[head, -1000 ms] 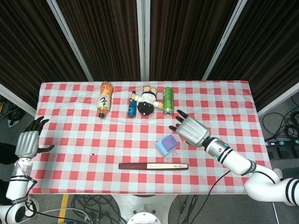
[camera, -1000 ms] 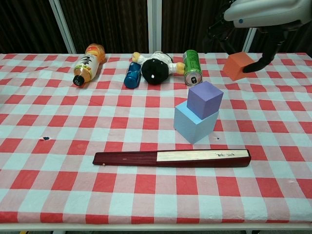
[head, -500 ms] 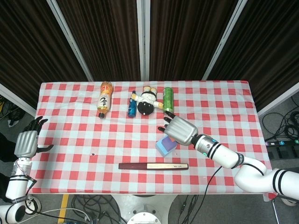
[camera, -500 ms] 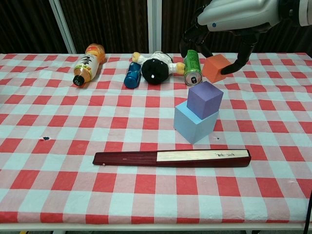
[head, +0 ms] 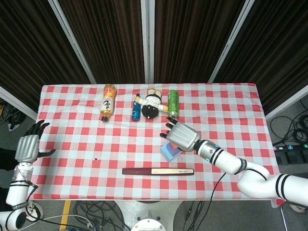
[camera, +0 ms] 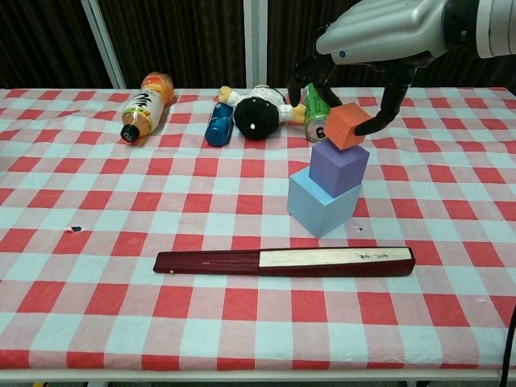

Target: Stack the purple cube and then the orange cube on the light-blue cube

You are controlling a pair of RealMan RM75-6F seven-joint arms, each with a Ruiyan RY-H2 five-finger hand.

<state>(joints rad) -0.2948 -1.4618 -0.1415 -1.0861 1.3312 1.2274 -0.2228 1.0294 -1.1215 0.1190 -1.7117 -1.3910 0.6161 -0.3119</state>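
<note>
The orange cube (camera: 348, 125) sits in the grip of the right hand (camera: 379, 40), pinched between dark fingertips (camera: 380, 111) on its right side and others on its far left. A second ago it hung well to the right of the stack, and half a second ago it was above and a little beyond the purple cube; now it is directly over the purple cube (camera: 339, 167), its lower corner at or just touching that cube's top face. Whether it rests there cannot be told. It is tilted, one corner pointing down and to the near side, so none of its faces lies flat; being a cube it has no long axis.

The purple cube stands on the light-blue cube (camera: 320, 206), turned slightly against it, near the middle of the checked table (camera: 97, 242). In the head view the right hand (head: 181, 134) covers only part of the stack, some of the purple and light-blue cubes still showing.

Just near of the stack lies a closed fan (camera: 284, 261), its length running left to right. On the far side lie a green can (camera: 318, 112), a doll (camera: 256, 113), a blue can (camera: 218, 123) and an orange bottle (camera: 145, 105).

The left hand (head: 28, 146) hangs off the table's left edge, fingers spread and holding nothing, unchanged from before.
</note>
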